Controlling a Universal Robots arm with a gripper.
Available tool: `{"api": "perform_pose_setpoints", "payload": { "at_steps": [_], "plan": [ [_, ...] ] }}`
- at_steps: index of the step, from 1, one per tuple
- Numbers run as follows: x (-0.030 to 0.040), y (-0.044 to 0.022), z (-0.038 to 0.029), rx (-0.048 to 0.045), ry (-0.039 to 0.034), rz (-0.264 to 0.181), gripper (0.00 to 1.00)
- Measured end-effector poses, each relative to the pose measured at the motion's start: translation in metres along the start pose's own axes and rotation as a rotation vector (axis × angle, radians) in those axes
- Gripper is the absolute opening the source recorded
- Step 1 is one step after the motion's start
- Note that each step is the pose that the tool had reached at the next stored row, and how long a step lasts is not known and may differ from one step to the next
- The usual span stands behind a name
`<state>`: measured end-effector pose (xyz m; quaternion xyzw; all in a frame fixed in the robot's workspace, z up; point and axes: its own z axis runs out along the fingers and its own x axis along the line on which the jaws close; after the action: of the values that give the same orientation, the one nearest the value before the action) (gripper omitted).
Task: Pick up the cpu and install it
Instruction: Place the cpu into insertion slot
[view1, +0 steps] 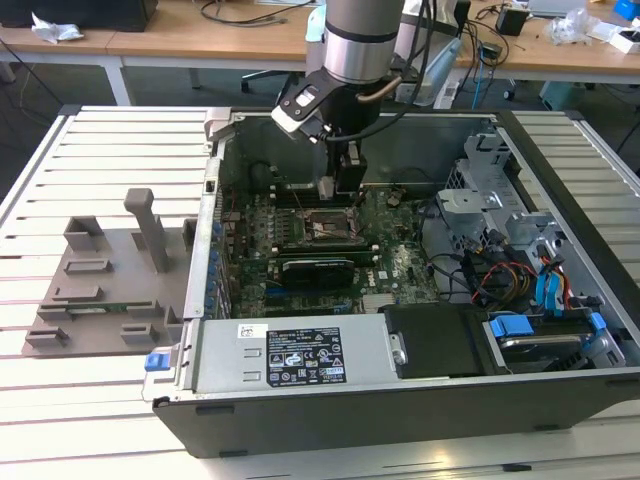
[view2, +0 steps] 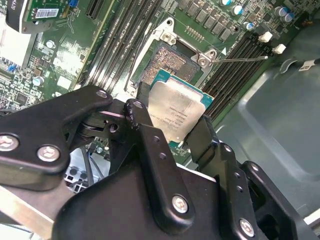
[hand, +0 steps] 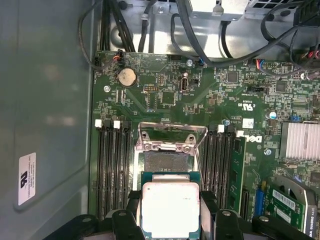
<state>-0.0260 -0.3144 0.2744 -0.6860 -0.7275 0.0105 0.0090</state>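
The cpu (view2: 176, 106) (hand: 170, 210), a flat square chip with a silvery top and green rim, sits between my gripper's (view2: 172, 122) black fingers (view2: 141, 120); the gripper is shut on it. It hangs just above the open socket (view2: 169, 61) (hand: 163, 161) on the green motherboard (hand: 210, 95), whose metal load frame (hand: 167, 137) is lifted back. In the exterior view my gripper (view1: 340, 185) reaches down into the open computer case (view1: 400, 390), directly over the socket (view1: 322, 228).
Black memory slots (hand: 111, 165) flank the socket on both sides. A finned heatsink (hand: 300, 141) and an expansion card (hand: 290, 200) lie beside them. Cables and drive bays (view1: 520, 270) crowd the case at the exterior view's right. A grey plastic tray (view1: 100, 275) lies outside at the left.
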Motion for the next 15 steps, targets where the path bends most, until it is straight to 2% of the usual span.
{"api": "perform_pose_setpoints", "payload": {
  "at_steps": [15],
  "plan": [
    [0.0000, 0.0007, 0.0239, 0.0000, -0.0002, 0.000, 0.55]
  ]
}}
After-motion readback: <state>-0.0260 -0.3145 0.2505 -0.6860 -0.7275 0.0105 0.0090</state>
